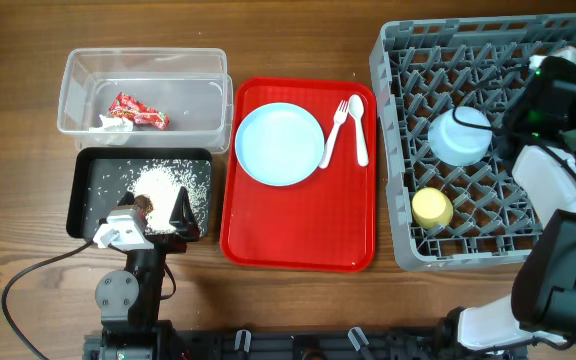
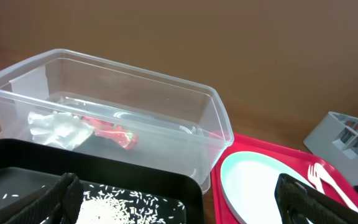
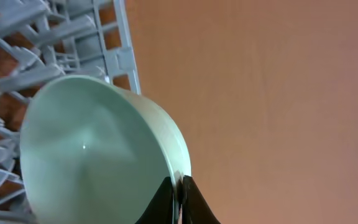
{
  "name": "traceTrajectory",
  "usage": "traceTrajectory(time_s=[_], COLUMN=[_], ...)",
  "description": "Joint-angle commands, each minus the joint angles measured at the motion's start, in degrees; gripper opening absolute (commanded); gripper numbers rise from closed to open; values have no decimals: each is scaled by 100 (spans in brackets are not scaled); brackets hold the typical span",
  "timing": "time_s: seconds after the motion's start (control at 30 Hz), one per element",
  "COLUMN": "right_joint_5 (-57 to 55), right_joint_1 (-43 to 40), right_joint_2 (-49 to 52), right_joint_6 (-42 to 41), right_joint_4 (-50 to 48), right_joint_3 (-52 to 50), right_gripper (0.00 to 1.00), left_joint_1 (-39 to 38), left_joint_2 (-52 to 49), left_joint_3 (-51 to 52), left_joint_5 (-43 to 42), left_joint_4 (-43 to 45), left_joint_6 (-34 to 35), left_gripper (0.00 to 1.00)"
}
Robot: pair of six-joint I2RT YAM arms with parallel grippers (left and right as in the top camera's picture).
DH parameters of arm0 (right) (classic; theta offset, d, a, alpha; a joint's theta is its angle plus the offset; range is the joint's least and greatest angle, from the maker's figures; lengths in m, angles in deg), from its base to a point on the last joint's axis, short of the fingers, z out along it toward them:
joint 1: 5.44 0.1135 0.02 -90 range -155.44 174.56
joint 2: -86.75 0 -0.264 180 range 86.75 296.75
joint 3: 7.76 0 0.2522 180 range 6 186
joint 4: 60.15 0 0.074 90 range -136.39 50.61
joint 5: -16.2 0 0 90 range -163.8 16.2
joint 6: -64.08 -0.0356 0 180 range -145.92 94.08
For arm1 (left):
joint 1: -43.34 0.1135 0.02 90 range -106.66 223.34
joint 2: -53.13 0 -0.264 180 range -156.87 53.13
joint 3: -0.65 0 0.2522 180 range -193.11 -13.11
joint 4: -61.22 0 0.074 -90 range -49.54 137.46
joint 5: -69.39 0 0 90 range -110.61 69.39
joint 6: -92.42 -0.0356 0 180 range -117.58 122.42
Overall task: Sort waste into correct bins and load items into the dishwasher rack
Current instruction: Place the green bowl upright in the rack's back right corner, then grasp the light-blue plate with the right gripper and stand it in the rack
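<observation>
Though the right arm hides the far corner in the overhead view, the dishwasher rack (image 1: 388,170) plainly holds a small pale blue bowl (image 1: 460,137) and a yellow cup (image 1: 431,208), while the plate (image 1: 279,143), fork (image 1: 335,128) and spoon (image 1: 358,130) lie on the red serving tray (image 1: 298,230). The left gripper (image 1: 161,212) hangs over the black tray (image 1: 93,205). From the left wrist, its fingers (image 2: 55,199) are spread wide around nothing, above the rice (image 2: 110,205). Beyond it, the clear tub (image 2: 166,106) holds the wrapper (image 2: 114,132) and napkin (image 2: 58,127). From the right wrist, the right gripper (image 3: 179,186) pinches the rim of the mint green bowl (image 3: 92,149), tilted in front of the rack's lattice; whether the bowl touches it I cannot tell. The bowl looks rigid, light and glossy, so this thin rim pinch probably lets it pivot or slip, and it wants a slow, gentle lowering between pegs.
</observation>
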Motion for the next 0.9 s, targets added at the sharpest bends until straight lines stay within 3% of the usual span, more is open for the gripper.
traceTrajectory(time_s=[0.0, 0.07, 0.13, 0.17, 0.3, 0.37, 0.43, 0.53, 0.6, 0.67, 0.7, 0.77, 0.8, 0.87], right_joint_5=[133, 131, 103, 35, -348, -365, -365, -66, 743, 2592, 4083, 5908, 6544, 6546], right_joint_1=[122, 247, 472, 542, 868, 1222, 1744, 2745, 3438, 3943, 4103, 4212, 4253, 4258], right_joint_2=[105, 105, 105, 105, 98, 22, -160, -660, -1099, -1427, -1495, -1478, -1364, -933], right_joint_6=[111, 92, 61, 61, 55, -225, -1060, -2116, -3080, -4400, -5307, -6640, -7425, -8450], right_joint_4=[-17, 291, 448, 455, 463, 444, 490, 1325, 2450, 3611, 4105, 4518, 4870, 5390], right_joint_3=[11, 11, 11, 11, 11, 11, 11, 98, 378, 817, 1067, 1137, 1115, 1104], right_gripper=[6, 14, 14, 9, 14, 24, 47, 70, 73, 73, 69, 65, 64, 63], left_joint_1=[46, 46, 46, 46, 46, 46, 46, 46, 46, 46, 46, 46, 46, 46], left_joint_2=[42, 42, 42, 42, 42, 42, 42, 42, 42, 42, 42, 42, 42, 42], left_joint_3=[37, 37, 37, 37, 37, 37, 37, 37, 37, 37, 37, 37, 37, 37], left_joint_5=[-9, -9, -9, -9, -9, -9, -9, -9, -9, -9, -9, -9, -9, -9], left_joint_4=[-7, -7, -7, -7, -7, -7, -7, -7, -7, -7, -7, -7, -7, -7], left_joint_6=[50, 50, 50, 50, 50, 50, 50, 50, 50, 50, 50, 50, 50, 50], left_gripper=[100, 100, 100, 100, 100, 100, 100, 100, 100, 100, 100, 100, 100, 100])
